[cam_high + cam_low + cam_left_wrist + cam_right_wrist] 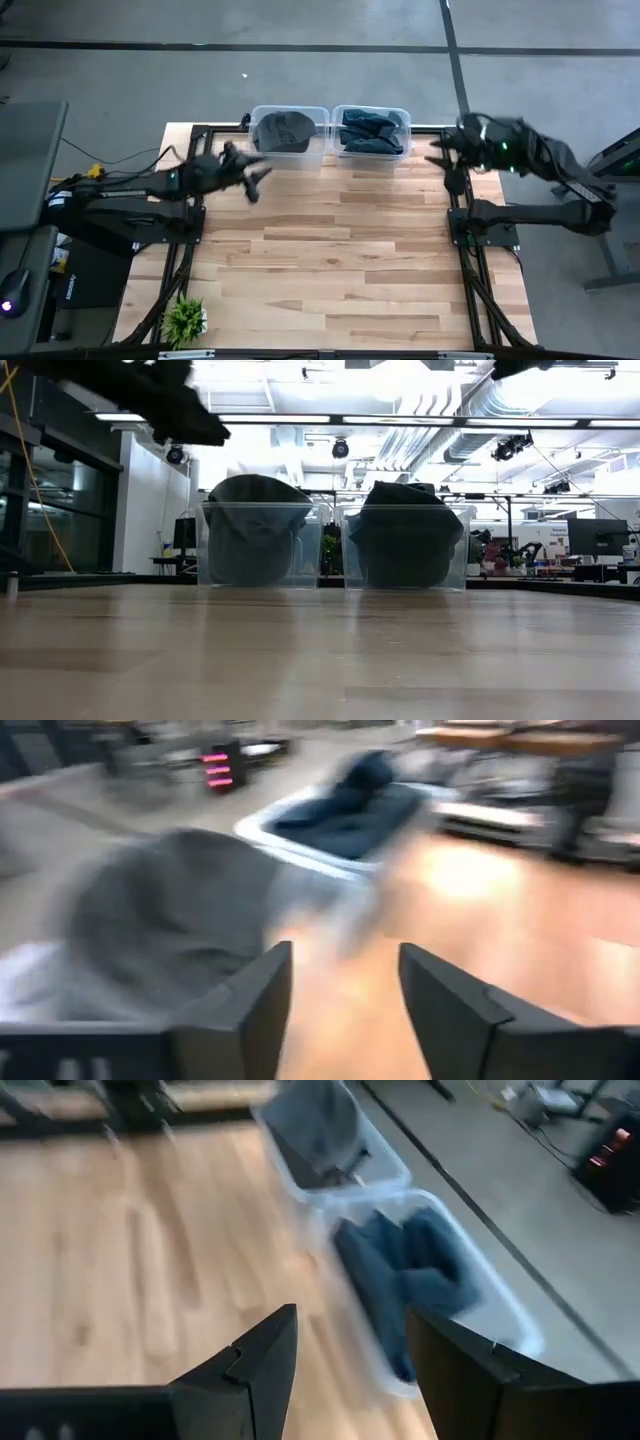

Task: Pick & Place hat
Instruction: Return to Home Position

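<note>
Risk: as I judged it, the left bin (290,107) could be clipped and shoved, or a cap tipped out, as the arms pulled back.
Cause: the left gripper (257,180) hung just beside that bin's front wall at upper centre-left of the high view. In the low view both heaps rose above their rims, so a low or wide swing could catch them.
Left gripper: fingers partly open, nothing between them, touching nothing; raised off the table (340,260).
Right gripper: (436,152) at upper right of the high view, near the right bin (408,118) but apart from it. Its fingers were parted, held nothing, and stood clear of the wood.
Gray caps: (283,130) heaped inside the left bin, upper centre; how many could not be told.
Blue caps: (371,131) heaped inside the right bin, which sat just beside the left one.
Task state: by my reading the sorting was done, as no cap lay on the table. Only the retreat remained.
Lesser risk: the right arm had more room, so a knock there looked less likely.
</note>
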`<state>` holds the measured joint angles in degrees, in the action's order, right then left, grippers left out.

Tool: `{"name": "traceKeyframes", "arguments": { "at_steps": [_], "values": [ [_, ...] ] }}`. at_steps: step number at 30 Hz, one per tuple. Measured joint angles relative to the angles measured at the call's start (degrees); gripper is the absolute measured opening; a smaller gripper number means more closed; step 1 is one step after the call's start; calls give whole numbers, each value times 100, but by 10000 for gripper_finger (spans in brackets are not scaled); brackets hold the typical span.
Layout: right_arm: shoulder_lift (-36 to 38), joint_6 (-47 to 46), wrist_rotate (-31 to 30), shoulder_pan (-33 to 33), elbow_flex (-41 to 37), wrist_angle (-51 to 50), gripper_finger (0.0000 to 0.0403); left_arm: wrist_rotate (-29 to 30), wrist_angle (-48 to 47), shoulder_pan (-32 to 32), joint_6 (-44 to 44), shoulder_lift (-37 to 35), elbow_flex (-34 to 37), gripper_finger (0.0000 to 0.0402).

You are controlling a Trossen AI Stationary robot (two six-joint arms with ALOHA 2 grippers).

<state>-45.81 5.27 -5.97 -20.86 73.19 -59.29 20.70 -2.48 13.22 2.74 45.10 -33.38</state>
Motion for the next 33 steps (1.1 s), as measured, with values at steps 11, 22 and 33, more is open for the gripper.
{"name": "traceKeyframes", "arguments": {
  "at_steps": [11,22,33],
  "values": [
    [2022,-989,174,691,-3406,3219,181,427,740,-1954,348,-1785,1839,13],
    [2070,-837,711,1189,-5354,6641,181,-120,2997,-2190,285,-1924,3238,1],
    [2072,-809,303,1799,-6851,9201,181,-560,3310,-2188,-98,-1991,3204,0]
  ]
}}
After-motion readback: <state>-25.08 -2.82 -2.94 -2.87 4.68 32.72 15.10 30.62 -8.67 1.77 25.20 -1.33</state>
